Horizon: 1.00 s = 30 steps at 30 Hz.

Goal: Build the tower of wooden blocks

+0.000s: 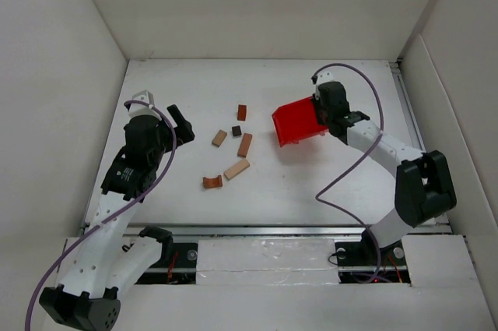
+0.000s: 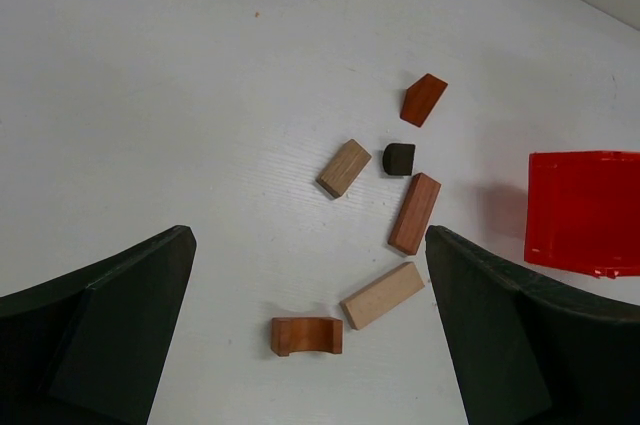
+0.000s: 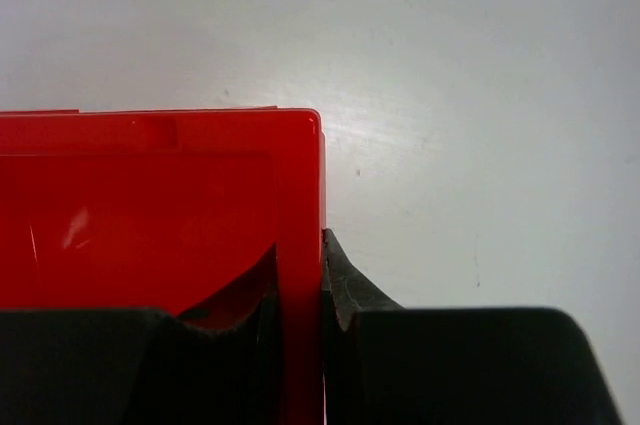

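Observation:
Several wood blocks lie loose and flat on the white table: a reddish-brown arch [image 1: 212,182] [image 2: 306,335], a pale tan bar [image 1: 236,169] [image 2: 382,295], a reddish bar [image 1: 245,145] [image 2: 415,213], a tan bar [image 1: 219,138] [image 2: 344,167], a dark cube [image 1: 236,131] [image 2: 398,158] and a small reddish piece [image 1: 242,112] [image 2: 423,99]. No tower shows in any view. My left gripper [image 1: 180,125] [image 2: 307,235] hangs open to the left of the blocks and holds nothing. My right gripper [image 1: 321,109] [image 3: 300,255] is shut on the wall of the red bin [image 1: 299,121] [image 3: 150,205].
The red bin [image 2: 585,210] is tipped, its underside facing the blocks, just right of them. White walls enclose the table on the left, back and right. A metal rail [image 1: 272,230] runs along the near edge.

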Each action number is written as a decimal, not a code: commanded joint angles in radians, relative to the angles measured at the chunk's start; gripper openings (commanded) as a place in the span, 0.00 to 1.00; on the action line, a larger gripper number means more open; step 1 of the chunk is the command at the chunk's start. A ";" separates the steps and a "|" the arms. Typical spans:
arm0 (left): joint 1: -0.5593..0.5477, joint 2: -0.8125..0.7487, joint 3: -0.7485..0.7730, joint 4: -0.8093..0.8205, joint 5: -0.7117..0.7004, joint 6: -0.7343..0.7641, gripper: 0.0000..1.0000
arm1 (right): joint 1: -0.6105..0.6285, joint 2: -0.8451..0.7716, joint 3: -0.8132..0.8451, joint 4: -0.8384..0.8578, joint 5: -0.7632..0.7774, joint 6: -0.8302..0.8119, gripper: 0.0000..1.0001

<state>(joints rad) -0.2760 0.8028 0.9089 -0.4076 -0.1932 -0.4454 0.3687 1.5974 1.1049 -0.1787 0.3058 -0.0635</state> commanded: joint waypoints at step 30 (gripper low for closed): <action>-0.003 -0.022 -0.005 0.029 0.006 0.010 0.99 | -0.109 0.140 0.350 0.185 -0.217 -0.059 0.00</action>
<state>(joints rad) -0.2760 0.7952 0.9089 -0.4076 -0.1841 -0.4454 0.3725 1.6310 1.2419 0.2939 0.3630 -0.2527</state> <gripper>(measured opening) 0.989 0.176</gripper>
